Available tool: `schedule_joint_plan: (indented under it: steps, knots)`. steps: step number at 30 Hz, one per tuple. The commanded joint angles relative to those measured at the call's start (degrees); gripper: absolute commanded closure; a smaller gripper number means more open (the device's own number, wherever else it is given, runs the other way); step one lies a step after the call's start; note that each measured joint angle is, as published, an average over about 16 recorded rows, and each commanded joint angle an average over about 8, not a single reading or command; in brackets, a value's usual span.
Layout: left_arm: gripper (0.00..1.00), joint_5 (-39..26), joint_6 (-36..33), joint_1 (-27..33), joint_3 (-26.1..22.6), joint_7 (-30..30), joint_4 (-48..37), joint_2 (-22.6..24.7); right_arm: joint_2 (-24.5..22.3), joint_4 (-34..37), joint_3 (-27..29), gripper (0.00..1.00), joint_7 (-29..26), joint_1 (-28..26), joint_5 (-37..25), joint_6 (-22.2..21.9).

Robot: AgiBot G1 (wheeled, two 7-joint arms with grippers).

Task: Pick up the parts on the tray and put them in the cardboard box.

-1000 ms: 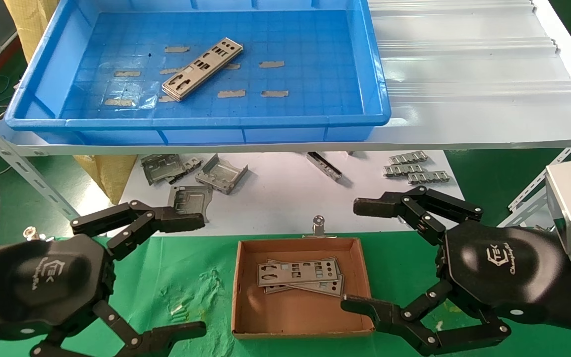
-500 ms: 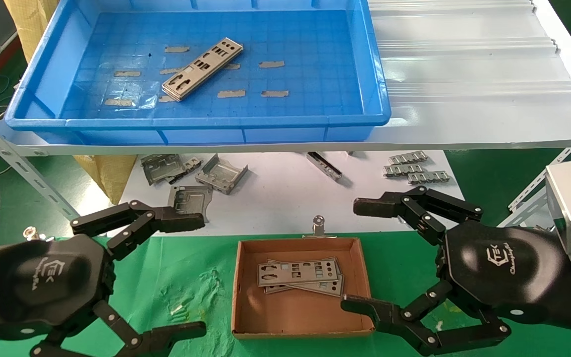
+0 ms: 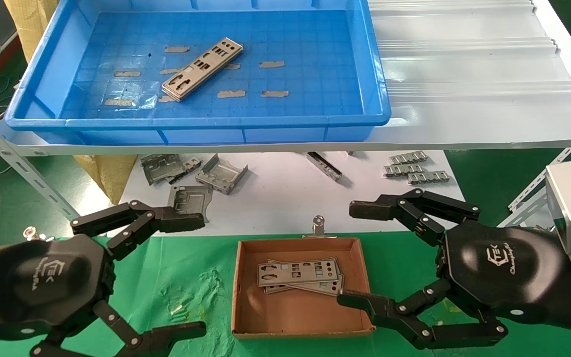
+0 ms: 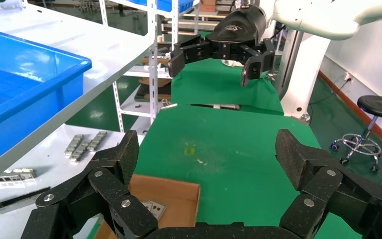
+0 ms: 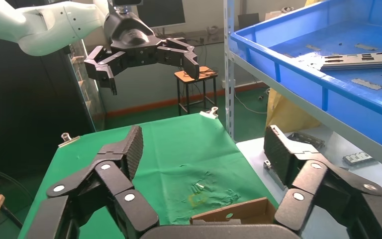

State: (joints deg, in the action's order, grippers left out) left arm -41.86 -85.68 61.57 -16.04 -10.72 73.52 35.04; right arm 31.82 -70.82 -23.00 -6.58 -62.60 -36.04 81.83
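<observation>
Head view gives you both arms low in the frame: the left gripper (image 3: 194, 275) sits at the lower left with its jaws spread wide and nothing between them, over the green cloth (image 3: 191, 277) just left of the cardboard box (image 3: 243, 287). The right gripper (image 3: 352, 255) is at the lower right, also spread wide and empty, its lower finger reaching over the box's right wall near the plates inside. Three punched metal plates (image 3: 299, 275) lie overlapped in the box (lower centre of the frame). Up in the blue tray (image 3: 370, 74), upper left, you can see a small stack of the same plates (image 3: 201, 68) lying diagonally on the grid floor among bits of tan tape (image 3: 271, 64). Between tray shelf and box, on the white sheet (image 3: 285, 198), you have bent grey brackets (image 3: 221, 173) at centre left and small ridged strips (image 3: 417, 168) at centre right, one bracket partly behind the left gripper's upper finger. A binder clip (image 3: 318, 225) sits at the box's far edge.
</observation>
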Motion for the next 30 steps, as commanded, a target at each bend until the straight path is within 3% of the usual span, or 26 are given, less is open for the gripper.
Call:
schedule_joint_plan:
  steps: [1, 30]
  knots:
    - [0.0, 0.0, 0.0, 0.0, 0.0, 0.0, 0.0, 0.0, 0.0, 0.0, 0.0, 1.0, 0.0, 0.0, 0.0, 0.0]
    - [0.0, 0.0, 0.0, 0.0, 0.0, 0.0, 0.0, 0.0, 0.0, 0.0, 0.0, 1.0, 0.0, 0.0, 0.0, 0.0]
